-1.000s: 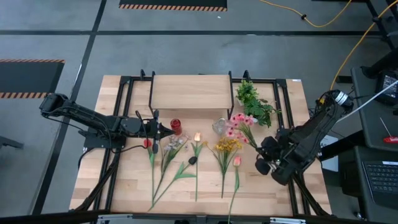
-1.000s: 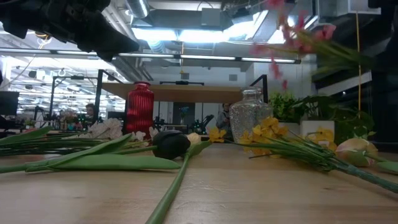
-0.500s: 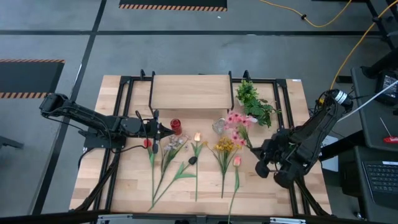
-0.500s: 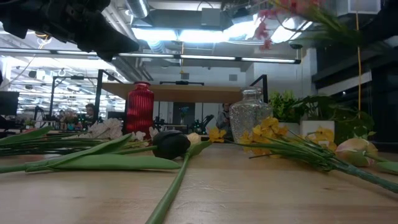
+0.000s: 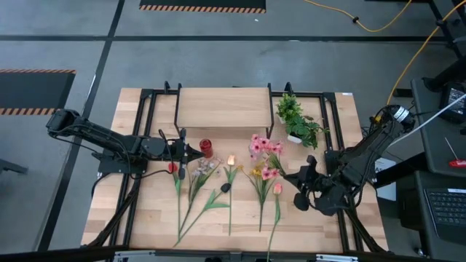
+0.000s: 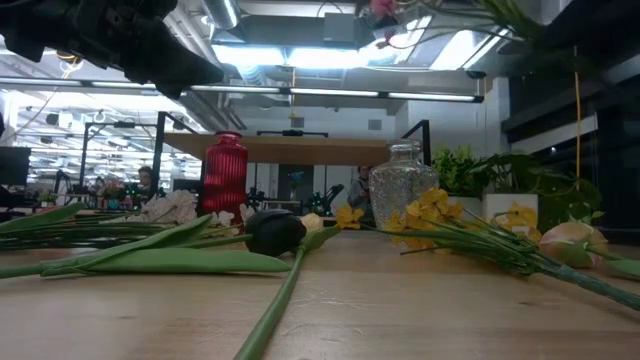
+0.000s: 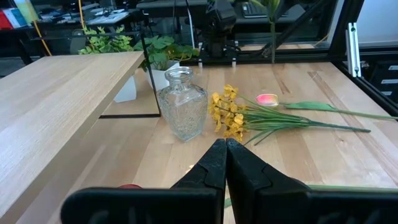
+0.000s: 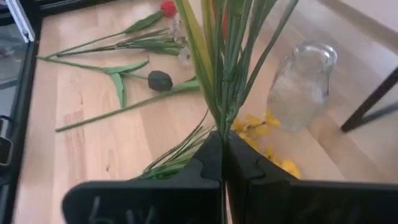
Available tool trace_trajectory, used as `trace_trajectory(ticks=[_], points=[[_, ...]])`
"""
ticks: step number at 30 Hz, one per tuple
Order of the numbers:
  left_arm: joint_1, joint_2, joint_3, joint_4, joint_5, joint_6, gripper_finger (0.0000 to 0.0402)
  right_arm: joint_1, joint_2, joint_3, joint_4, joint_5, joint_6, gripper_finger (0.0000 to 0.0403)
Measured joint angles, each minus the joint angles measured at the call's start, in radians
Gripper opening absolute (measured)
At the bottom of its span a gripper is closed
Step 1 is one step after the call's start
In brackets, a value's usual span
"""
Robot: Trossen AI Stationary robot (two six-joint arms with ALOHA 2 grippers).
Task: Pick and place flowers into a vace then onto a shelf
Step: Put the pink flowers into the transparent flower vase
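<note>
Open-plan robotics lab, ceiling ducts (image 6: pixel 300 30)

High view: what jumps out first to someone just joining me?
The right claw holds a pink-bloomed bunch of flowers lifted over the table, above the yellow flowers lying there. Next, the clear glass vase and the red vase in front of the shelf, with the left claw shut beside the red one.

Pink flowers (image 5: pixel 263 151) on green stems, yellow spray (image 7: pixel 227 114), red ribbed vase (image 6: pixel 225 174), clear textured vase (image 7: pixel 181 104), pale wood shelf (image 5: pixel 223 107).
</note>
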Motion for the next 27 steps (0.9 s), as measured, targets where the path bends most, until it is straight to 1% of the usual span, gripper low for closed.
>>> trace_trajectory(ticks=[4,6,10,14,17,22,24,27], points=[[0.0,0.0,0.0,0.0,0.0,0.0,0.0004,-0.038,-0.085,-0.107,0.203,-0.035,-0.133,0.0],[0.0,0.0,0.0,0.0,0.0,0.0,0.0004,-0.059,-0.139,-0.157,0.281,-0.051,-0.229,0.0],[0.0,0.0,0.0,0.0,0.0,0.0,0.0004,-0.104,-0.257,-0.228,0.421,-0.049,-0.429,0.0],[0.0,0.0,0.0,0.0,0.0,0.01,0.0004,-0.154,-0.336,-0.298,0.591,-0.052,-0.631,0.0],[0.0,0.0,0.0,0.0,0.0,0.06,0.0004,-0.196,-0.363,-0.36,0.723,-0.064,-0.735,0.0],[0.0,0.0,0.0,0.0,-0.013,0.089,0.0004,-0.284,-0.367,-0.442,0.971,-0.194,-0.9,0.0],[0.0,0.0,0.0,0.0,-0.038,0.089,0.0004,-0.315,-0.367,-0.447,1.026,-0.237,-0.982,0.0],[0.0,0.0,0.0,0.0,-0.08,0.089,0.0004,-0.352,-0.367,-0.445,1.086,-0.273,-1.065,0.0]])
